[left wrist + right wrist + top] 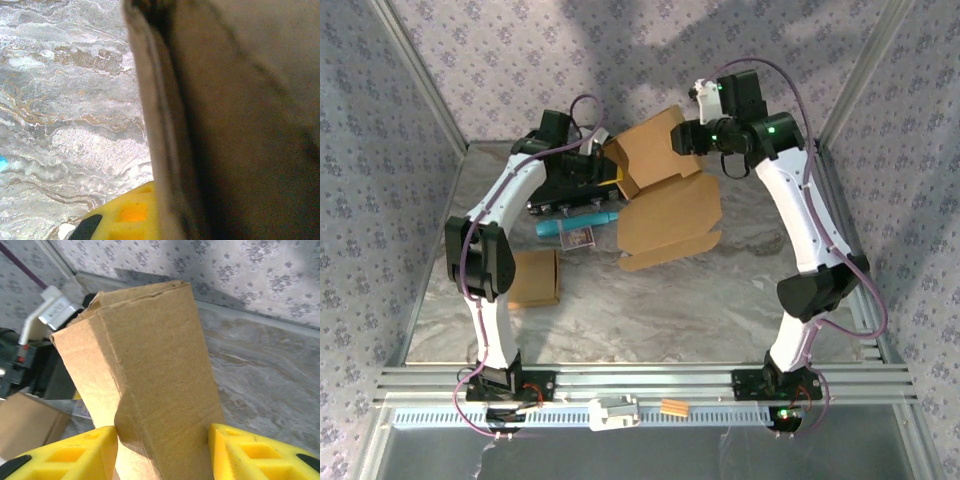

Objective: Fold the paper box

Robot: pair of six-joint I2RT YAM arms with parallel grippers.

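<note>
The paper box hangs above the marbled table's far side: the left gripper pinches one edge (jaws tight together), and the right gripper is at its folded end, half open and not yet gripping.

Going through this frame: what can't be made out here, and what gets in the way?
- Left wrist view: the paper box is a close blur and hides the left claw's second finger.
- Right wrist view: the box's lower part runs off the bottom edge between the right claw's fingers.
- Top view: the right claw covers the box's right end; the print on the small card is too small to read.
</note>
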